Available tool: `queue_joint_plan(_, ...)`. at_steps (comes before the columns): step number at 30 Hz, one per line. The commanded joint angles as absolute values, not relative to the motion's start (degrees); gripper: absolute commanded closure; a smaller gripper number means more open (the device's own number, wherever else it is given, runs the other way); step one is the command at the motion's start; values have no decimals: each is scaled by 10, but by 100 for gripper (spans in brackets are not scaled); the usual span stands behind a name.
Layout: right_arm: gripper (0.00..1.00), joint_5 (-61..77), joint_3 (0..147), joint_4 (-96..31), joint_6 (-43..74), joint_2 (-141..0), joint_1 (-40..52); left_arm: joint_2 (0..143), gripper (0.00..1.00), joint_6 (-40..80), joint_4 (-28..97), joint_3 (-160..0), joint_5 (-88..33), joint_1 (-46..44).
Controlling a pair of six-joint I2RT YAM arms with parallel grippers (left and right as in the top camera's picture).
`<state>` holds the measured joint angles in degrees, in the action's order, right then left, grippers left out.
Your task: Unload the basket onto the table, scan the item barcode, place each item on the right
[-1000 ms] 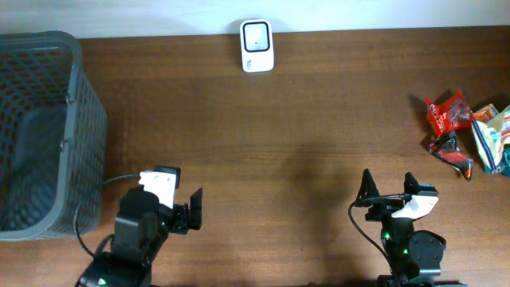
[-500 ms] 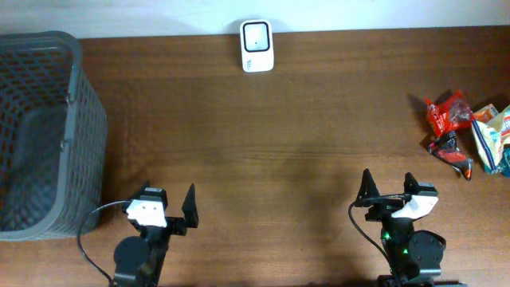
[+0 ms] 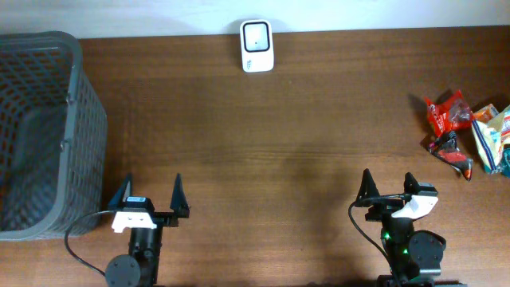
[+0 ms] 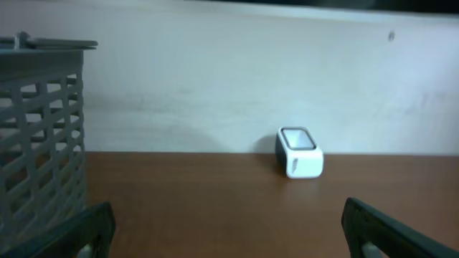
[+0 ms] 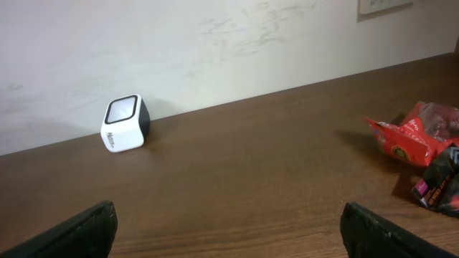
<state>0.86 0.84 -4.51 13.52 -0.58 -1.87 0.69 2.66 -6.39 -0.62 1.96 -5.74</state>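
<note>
The scanner [image 3: 256, 45] stands midway along the far edge of the table [image 3: 279, 135], against the wall [image 3: 382, 14]. A basket [image 3: 89, 127] sits at far left, snack packets [image 3: 456, 131] at the right edge. The left gripper [image 3: 151, 195] and right gripper [image 3: 388, 190] are at the near edge, well apart

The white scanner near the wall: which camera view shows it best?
The right wrist view: the scanner appears sharp, with its window and white front both visible. In the overhead view the scanner shows its top and part of its front. In the left wrist view the scanner is small and blurred.
</note>
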Motion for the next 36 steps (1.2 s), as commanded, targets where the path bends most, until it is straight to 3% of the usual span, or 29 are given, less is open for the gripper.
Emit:
queue_joint_plan(1,1,1,3,-46,134,-2,-15,3,1,-29,-14,-5,24,-55)
queue_joint_plan(4,2,1,3,-46,134,-2,-15,3,1,-29,46,-5,24,-54)
queue_joint_plan(12,2,2,3,-46,134,-2,-15,3,1,39,46,-5,28,-10)
queue_joint_plan(36,2,1,3,-46,134,-2,-15,3,1,30,48,-5,32,-6)
